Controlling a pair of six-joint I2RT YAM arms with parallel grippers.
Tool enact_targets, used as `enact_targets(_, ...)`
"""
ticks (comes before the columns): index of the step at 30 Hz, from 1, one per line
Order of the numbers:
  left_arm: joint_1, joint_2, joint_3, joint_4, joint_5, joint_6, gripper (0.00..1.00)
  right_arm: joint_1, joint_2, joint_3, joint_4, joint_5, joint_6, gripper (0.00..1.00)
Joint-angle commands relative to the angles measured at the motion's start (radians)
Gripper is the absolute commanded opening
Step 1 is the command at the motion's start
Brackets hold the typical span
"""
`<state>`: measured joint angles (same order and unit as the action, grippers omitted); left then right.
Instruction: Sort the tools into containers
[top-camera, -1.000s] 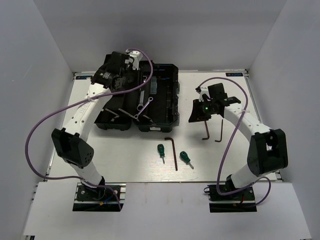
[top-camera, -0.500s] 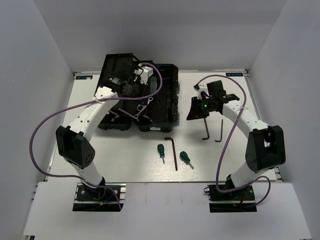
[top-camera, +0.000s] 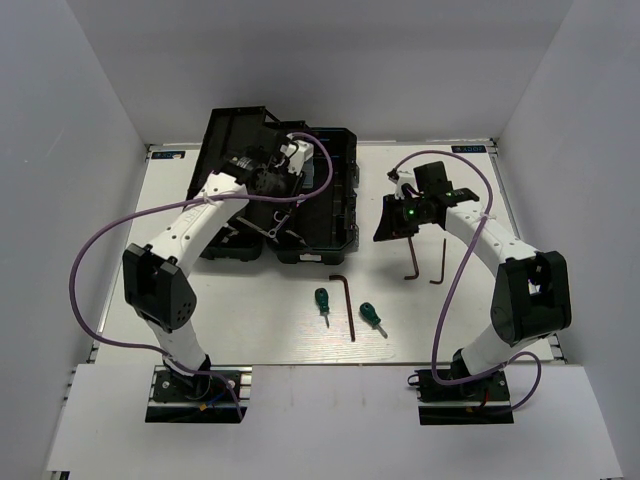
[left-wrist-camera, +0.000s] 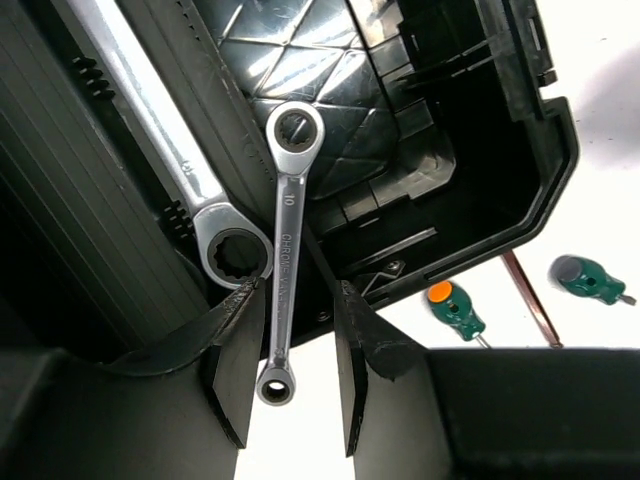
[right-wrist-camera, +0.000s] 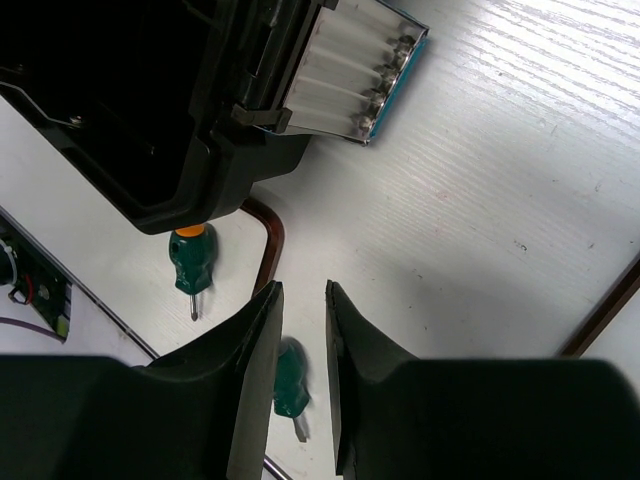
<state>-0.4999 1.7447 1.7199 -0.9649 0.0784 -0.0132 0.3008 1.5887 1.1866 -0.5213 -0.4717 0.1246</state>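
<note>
A: Short wrench (left-wrist-camera: 283, 260). Which way from the left claw (left-wrist-camera: 302, 300)?

B: Straight ahead in the toolbox (left-wrist-camera: 500, 170), right of the long wrench (left-wrist-camera: 150, 120). Its near ring sits between released, parted fingers; the shaft runs away, far ring pointing deeper.

A: And the right claw (right-wrist-camera: 303, 300)?

B: Farther off, over the counter (right-wrist-camera: 480, 200); narrowly parted, grasping nothing.

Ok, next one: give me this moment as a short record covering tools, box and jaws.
toolbox: open
longer wrench: lying in the toolbox
shorter wrench: between the left jaws, head over the toolbox
on table: two screwdrivers, three hex keys
left jaws: apart, not clamped on the shorter wrench
right jaws: slightly apart, empty, over the table
</note>
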Motion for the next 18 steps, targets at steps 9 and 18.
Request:
enact_targets(9, -0.005, 0.009, -0.022, -0.001, -0.052, 0.022, 0.45, -0.014, -0.038, -0.008, 0.009, -0.012, 0.003, 0.30)
enact_targets(18, -0.005, 0.036, -0.033, 0.008, -0.052, 0.022, 0.42, -0.026, -0.039, -0.008, 0.007, -0.019, 0.006, 0.30)
